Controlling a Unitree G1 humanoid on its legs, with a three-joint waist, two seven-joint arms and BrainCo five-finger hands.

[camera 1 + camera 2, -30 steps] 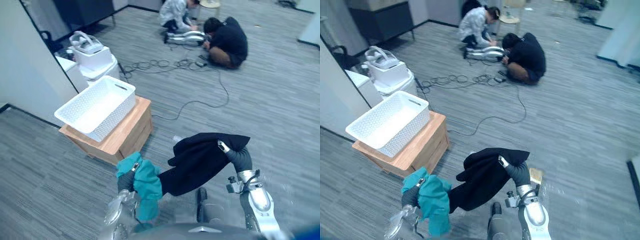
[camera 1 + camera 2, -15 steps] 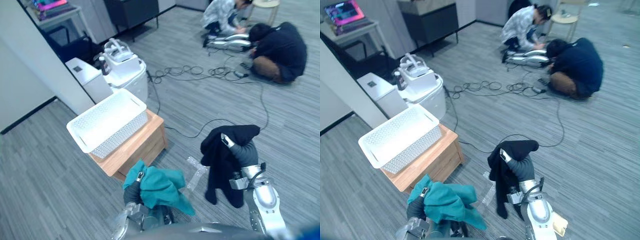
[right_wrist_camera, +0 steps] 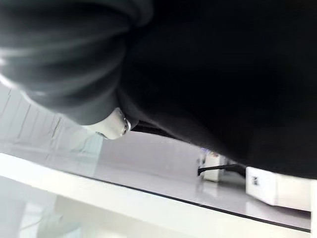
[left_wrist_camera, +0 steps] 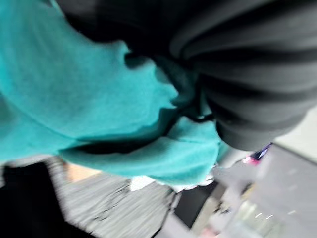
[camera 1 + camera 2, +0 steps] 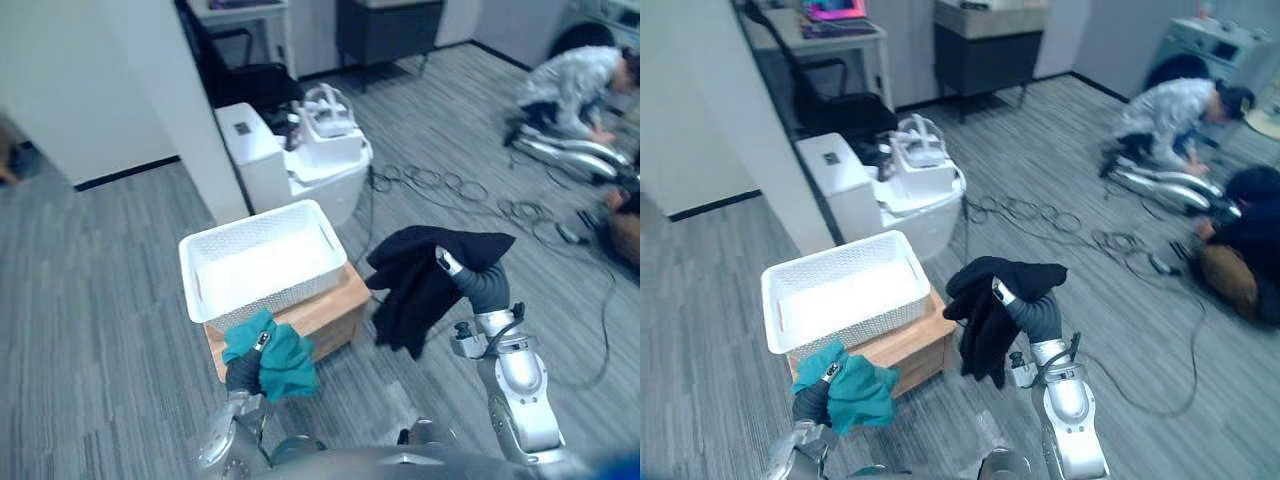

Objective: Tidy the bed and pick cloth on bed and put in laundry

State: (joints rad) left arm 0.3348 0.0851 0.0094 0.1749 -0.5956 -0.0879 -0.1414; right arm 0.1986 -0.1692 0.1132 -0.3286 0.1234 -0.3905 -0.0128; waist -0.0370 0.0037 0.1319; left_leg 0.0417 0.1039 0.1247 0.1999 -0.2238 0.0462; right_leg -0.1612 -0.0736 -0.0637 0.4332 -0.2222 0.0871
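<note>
A teal cloth (image 5: 278, 360) is seen bunched in soft folds against the left hand (image 5: 243, 373), raised before the near edge of a low wooden stand (image 5: 335, 308). In the left wrist view the cloth is pressed up against the hand's dark ribbed cover; it is grasped, and the hand is buried in the fabric. A black cloth (image 5: 425, 280) is draped over the right hand (image 5: 482, 287) and hangs from it in long, limp folds, held above the floor just to the right of the stand. That hand is clenched on it.

A white perforated laundry basket (image 5: 268, 297) is set on the stand, just beyond the teal cloth and to the left of the black one; neither cloth is in it. Behind it a white box-shaped unit (image 5: 262, 165) is stood by the wall, with a small dark label on its top that is too small to be read. Cables (image 5: 450, 190) are strewn across the grey floor, and two people (image 5: 1175, 115) are crouched there, well apart from the basket.
</note>
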